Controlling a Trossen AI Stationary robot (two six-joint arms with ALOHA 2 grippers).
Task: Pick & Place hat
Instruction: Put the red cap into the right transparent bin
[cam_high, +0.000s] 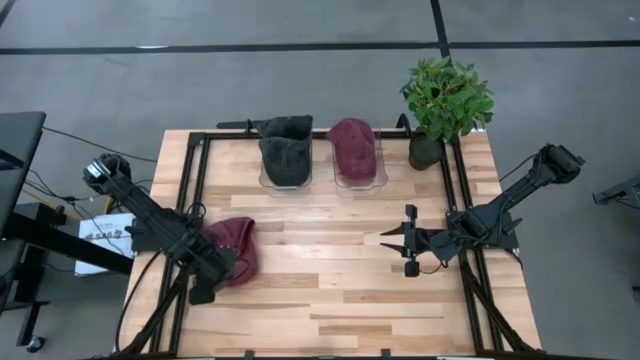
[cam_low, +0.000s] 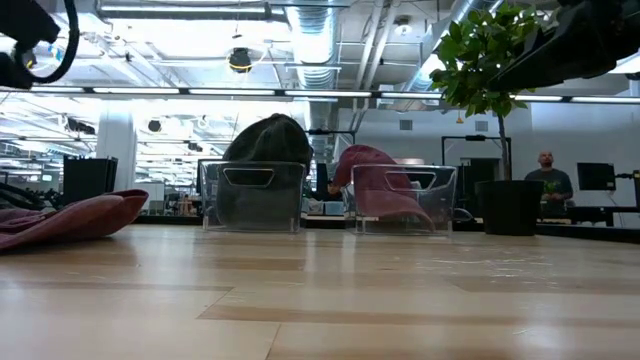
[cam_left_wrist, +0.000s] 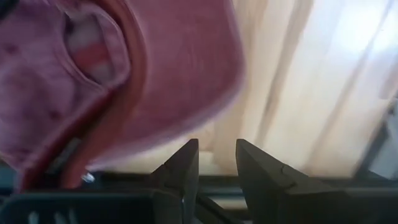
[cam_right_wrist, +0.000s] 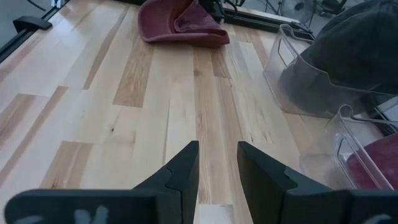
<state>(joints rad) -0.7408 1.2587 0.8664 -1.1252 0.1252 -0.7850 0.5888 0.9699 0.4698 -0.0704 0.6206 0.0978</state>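
A maroon hat (cam_high: 238, 250) lies on the wooden table near its left edge; it also shows in the low view (cam_low: 70, 218) and the right wrist view (cam_right_wrist: 180, 25). My left gripper (cam_left_wrist: 216, 155) points down just beside the hat's near-left side (cam_high: 203, 288). Its fingers stand a little apart with nothing between them. The hat (cam_left_wrist: 124, 81) fills the upper left of the left wrist view. My right gripper (cam_high: 390, 235) hovers over the table's right half, pointing toward the left edge, open and holding nothing (cam_right_wrist: 216, 168).
Two clear bins stand at the far edge: one (cam_high: 285, 165) holds a dark grey hat (cam_low: 265, 140), the other (cam_high: 360, 168) a maroon hat (cam_low: 372, 165). A potted plant (cam_high: 443, 100) stands at the far right. Black rails (cam_high: 190, 190) frame the table. A person (cam_low: 545, 175) stands in the room behind.
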